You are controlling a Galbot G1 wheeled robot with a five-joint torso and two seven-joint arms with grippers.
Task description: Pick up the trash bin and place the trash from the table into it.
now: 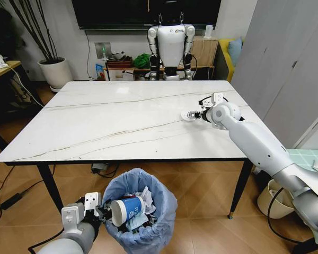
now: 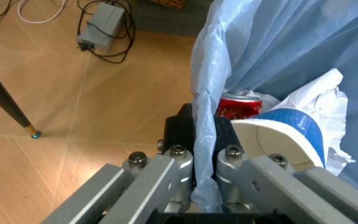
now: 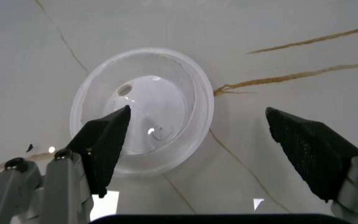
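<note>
Right arm extended forward at the scene's right, its black-fingered right gripper [image 1: 193, 114] spread wide open. Left arm bent low at near left; left gripper [image 2: 203, 140] was clamped closed.

I can read no text; print on the blue-white paper cup [image 1: 126, 207] in the trash bin [image 1: 164, 226] stays illegible.

Potted plant [image 1: 54, 66]; white humanoid robot [image 1: 171, 45]; power adapter [image 2: 102, 25].

My blue-lined trash bin [image 1: 140, 211] sits below the table's [image 1: 122, 121] front edge holding a cup [image 1: 126, 208]; the white lid [image 1: 189, 116] lies near the right edge.
</note>
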